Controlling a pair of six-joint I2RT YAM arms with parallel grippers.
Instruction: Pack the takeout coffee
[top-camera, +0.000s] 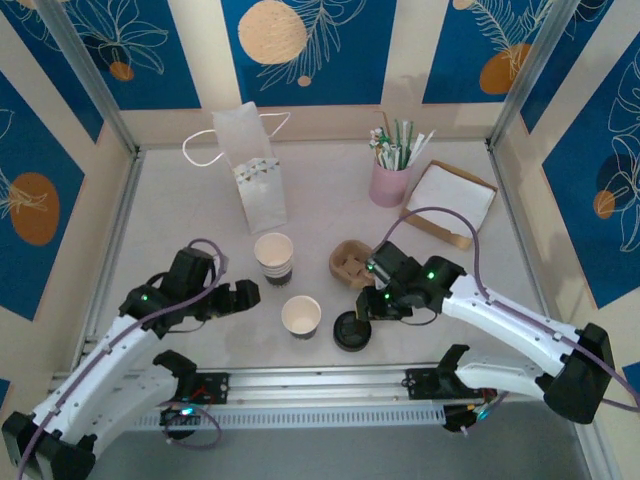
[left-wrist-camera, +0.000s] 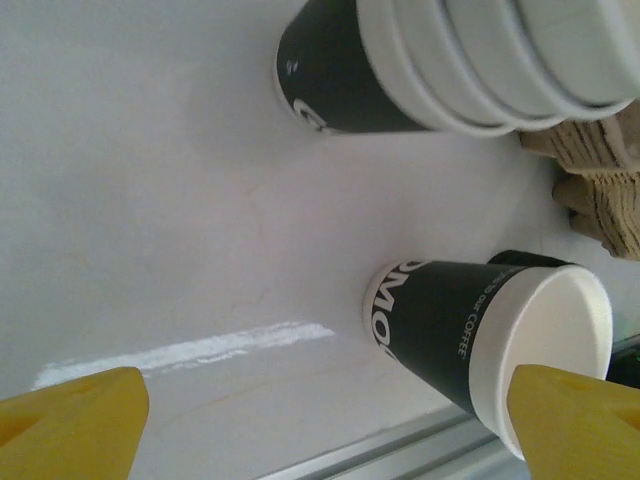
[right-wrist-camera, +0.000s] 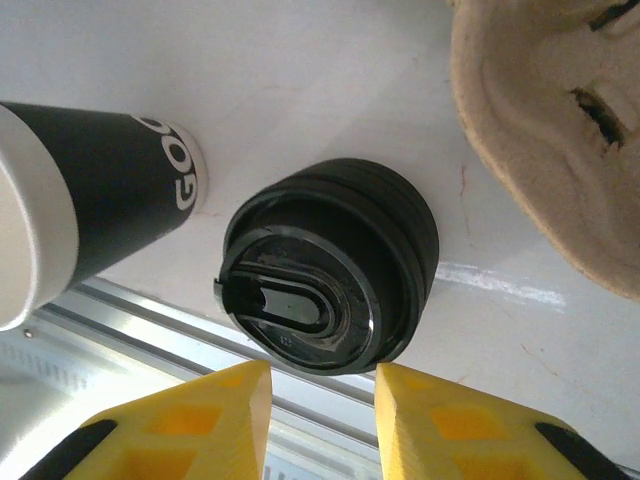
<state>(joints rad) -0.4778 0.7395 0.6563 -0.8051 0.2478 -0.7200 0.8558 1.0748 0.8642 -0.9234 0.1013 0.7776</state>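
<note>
— How far along is the packing?

— Barely begun, I'd judge. The takeout coffee (top-camera: 301, 316), a small tapered paper cup with a white rolled rim and a black printed wall, stands open-topped close to the near edge of the pale tabletop (top-camera: 200, 215), about midway along it. It has no lid on. It sits neither in the brown moulded-pulp cup carrier (top-camera: 350, 262) just behind and to its right, nor in the white paper bag with cord handles (top-camera: 255, 175) upright toward the far edge.

— And the arms?

— The left gripper (top-camera: 245, 295) is beside the cup on its left, apart from it, with its yellow fingers (left-wrist-camera: 70, 425) spread wide and empty. The right gripper (top-camera: 372, 305) is at the short stack of round black plastic lids (top-camera: 352, 330) just right of the cup. Its fingers (right-wrist-camera: 190, 425) are drawn narrow, with nothing to be seen between them.

— So what's left?

— Likely everything: lid on, then the cup into the carrier or bag.

— Materials?

— The cup is matte paper, probably light and easy to dent. The lids are rigid, slightly glossy plastic with a raised sip slot. The carrier is rough, fibrous and ridged. A nested stack of matching cups (top-camera: 273, 258) stands behind the coffee.
</note>
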